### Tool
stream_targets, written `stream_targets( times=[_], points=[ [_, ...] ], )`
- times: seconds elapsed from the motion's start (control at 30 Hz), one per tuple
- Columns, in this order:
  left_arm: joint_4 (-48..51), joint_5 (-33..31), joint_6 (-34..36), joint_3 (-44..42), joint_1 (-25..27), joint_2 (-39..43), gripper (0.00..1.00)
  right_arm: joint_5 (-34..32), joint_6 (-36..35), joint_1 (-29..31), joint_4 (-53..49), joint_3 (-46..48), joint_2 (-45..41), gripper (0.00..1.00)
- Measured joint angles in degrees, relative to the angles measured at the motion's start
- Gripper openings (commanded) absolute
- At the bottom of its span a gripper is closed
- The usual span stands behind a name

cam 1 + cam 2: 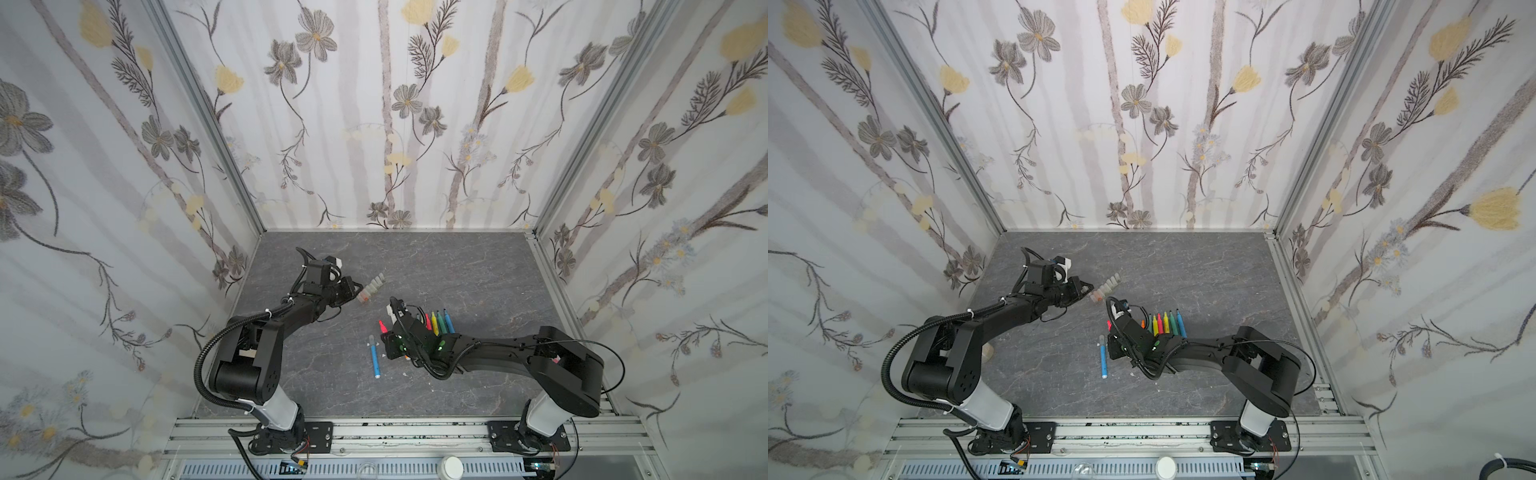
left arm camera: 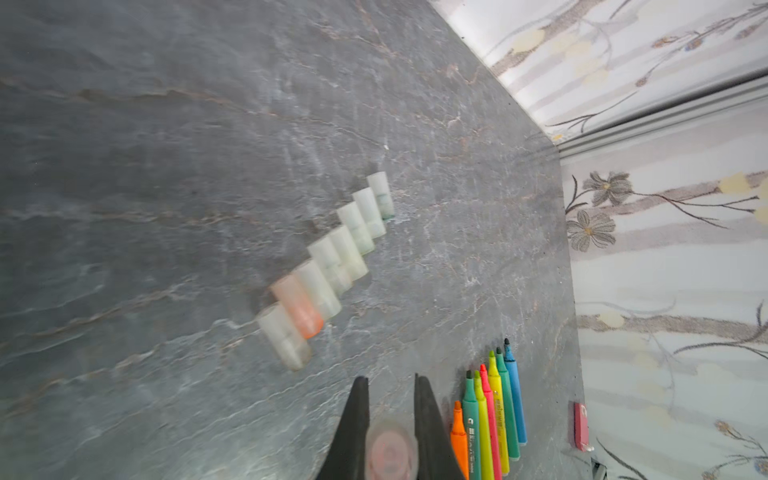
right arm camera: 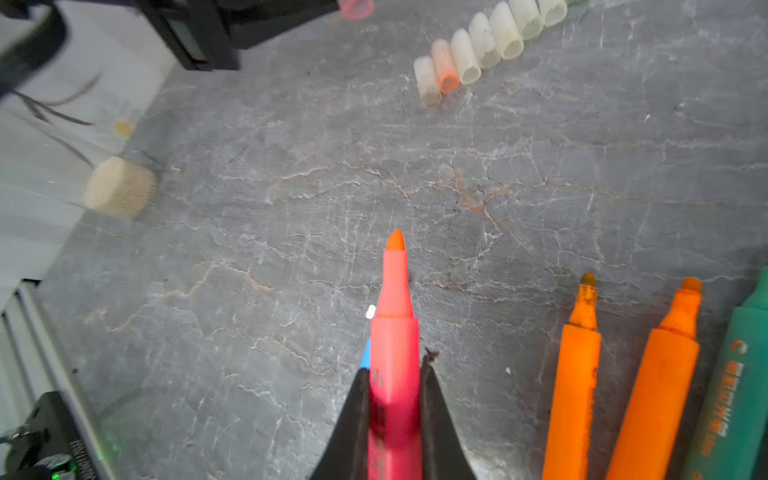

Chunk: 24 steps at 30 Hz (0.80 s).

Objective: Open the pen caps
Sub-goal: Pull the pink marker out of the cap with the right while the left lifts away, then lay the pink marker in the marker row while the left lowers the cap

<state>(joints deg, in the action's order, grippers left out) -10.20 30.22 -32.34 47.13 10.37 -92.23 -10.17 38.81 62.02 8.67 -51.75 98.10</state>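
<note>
My left gripper [image 2: 388,380] is shut on a pinkish translucent pen cap [image 2: 390,453], held above the table beside a slanted row of several loose pen caps [image 2: 332,266] [image 1: 372,289] [image 1: 1106,289] [image 3: 490,41]. One cap in the row is orange-tinted. My right gripper [image 3: 395,365] is shut on a pink pen [image 3: 395,328] whose bare tip points toward the caps. In both top views that gripper [image 1: 386,332] [image 1: 1113,332] sits at centre. Several uncapped pens [image 1: 438,322] [image 1: 1165,324] [image 2: 492,411] lie side by side behind it. A blue pen [image 1: 375,357] [image 1: 1103,357] with a greyish cap on lies to its left.
A beige cork-like cylinder [image 3: 118,191] [image 1: 988,351] lies by the left wall, near the left arm's elbow. Flowered walls close in the grey stone table [image 1: 457,270] on three sides. Small white specks [image 3: 370,311] dot the surface near the pens.
</note>
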Motion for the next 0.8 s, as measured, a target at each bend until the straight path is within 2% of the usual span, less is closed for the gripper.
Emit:
stream_targets(
  times=[0.2, 0.5, 0.8],
  points=[
    [0.07, 0.48, 1.07, -3.85, -2.73, 1.86, 0.0, -5.55, 3.37, 0.66, -6.91, -3.61, 5.51, 0.02],
    [-1.25, 1.33, 1.53, -5.9, -3.74, 2.27, 0.0, -11.37, 5.73, 0.98, -10.75, -5.35, 8.87, 0.23],
    [-2.89, 1.38, 1.51, -7.3, -3.85, 1.86, 0.0, -13.92, 5.92, 1.14, -12.66, -6.93, 9.86, 0.26]
  ],
)
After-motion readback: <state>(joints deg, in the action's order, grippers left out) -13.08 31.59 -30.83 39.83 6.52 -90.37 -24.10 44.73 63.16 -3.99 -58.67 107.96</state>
